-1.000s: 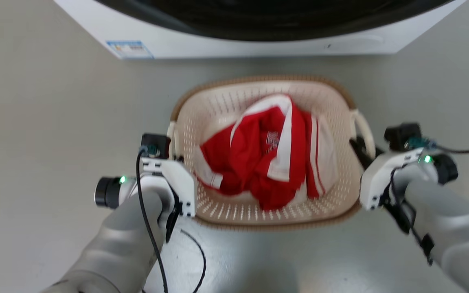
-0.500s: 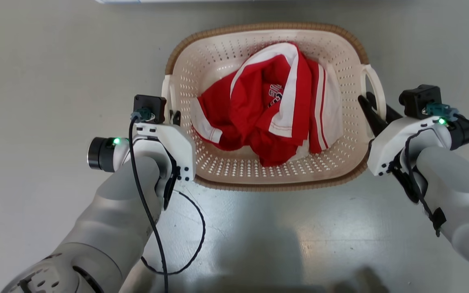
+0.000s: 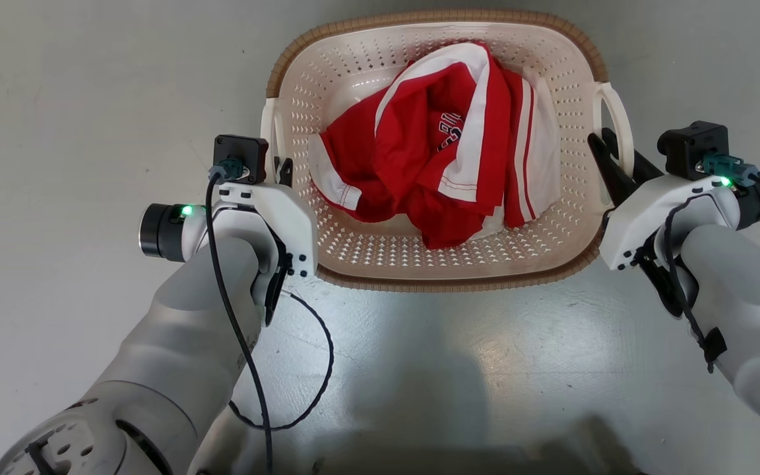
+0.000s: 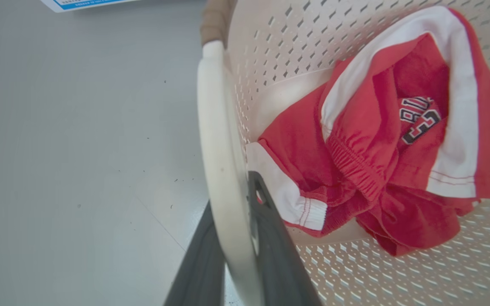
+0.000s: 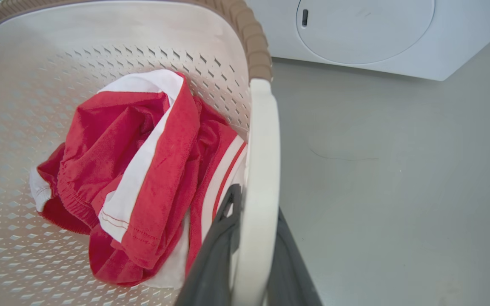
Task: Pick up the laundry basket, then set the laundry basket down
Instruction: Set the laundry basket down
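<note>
Ok so the laundry basket (image 3: 353,79) is sitting between the two arms over a smooth grey floor (image 3: 76,99). Can't tell if it's actually touching down. It's cream plastic and rounded-rectangular, with walls punched full of little slots and a brown woven-look rim (image 3: 452,287). A crumpled red and white garment (image 3: 433,165) is lying inside.

The left gripper (image 3: 281,173) is clamping its dark fingers on the left loop handle (image 3: 266,138). The right gripper (image 3: 617,161) is pinching the right loop handle (image 3: 621,125) the same way.

The left wrist view is showing the garment's gathered elastic hem (image 4: 351,161) up close, plus a blue-edged label (image 4: 87,3) up top. The right wrist view is catching a white washing machine (image 5: 364,38) with a round panel, just past the basket.
</note>
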